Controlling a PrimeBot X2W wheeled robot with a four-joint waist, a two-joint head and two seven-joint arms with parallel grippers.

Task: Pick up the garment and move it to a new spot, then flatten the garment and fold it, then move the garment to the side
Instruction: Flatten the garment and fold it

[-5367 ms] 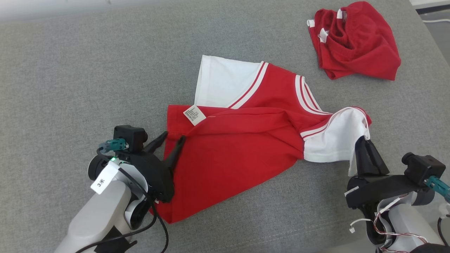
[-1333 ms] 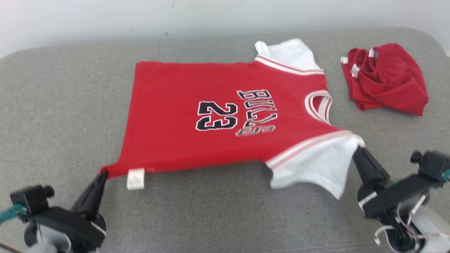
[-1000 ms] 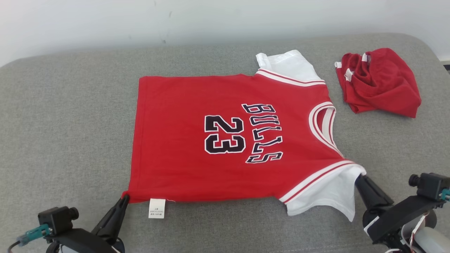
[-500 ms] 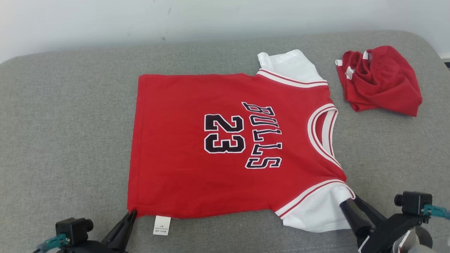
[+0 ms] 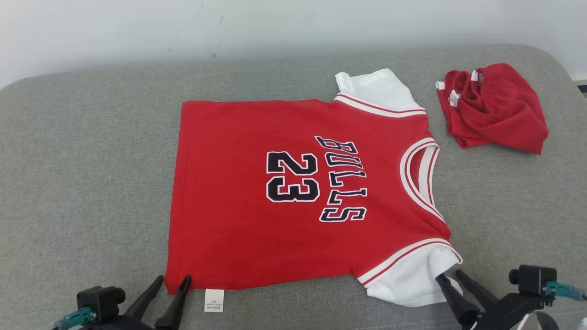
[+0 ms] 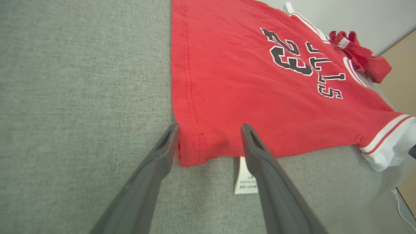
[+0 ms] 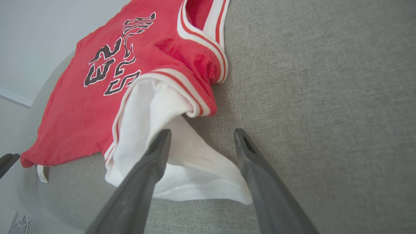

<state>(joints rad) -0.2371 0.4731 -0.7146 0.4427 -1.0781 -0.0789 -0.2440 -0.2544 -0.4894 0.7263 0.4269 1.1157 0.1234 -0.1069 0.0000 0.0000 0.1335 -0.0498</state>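
The garment [image 5: 238,206] is a red jersey marked "BULLS 23" with white sleeves, spread flat and face up on the grey cushion [image 5: 91,160]. My left gripper [image 5: 172,282] stands open at the jersey's near left hem corner. In the left wrist view that gripper [image 6: 210,130] straddles the hem corner [image 6: 191,152] of the jersey without closing on it, and a white care label [image 6: 245,178] lies beside it. My right gripper [image 5: 448,276] is open at the near white sleeve [image 5: 408,284]. In the right wrist view the gripper [image 7: 202,133] has its fingers apart over the loose sleeve [image 7: 152,107].
A second red garment [image 5: 493,110] lies crumpled at the cushion's far right. A pale wall [image 5: 275,27] runs behind the cushion's back edge. Bare grey cushion stretches to the left of the jersey and along its near edge.
Both grippers have opened and let go of the jersey, which was crumpled earlier and then stretched out between them. It now rests flat, its near edge settled on the cushion.
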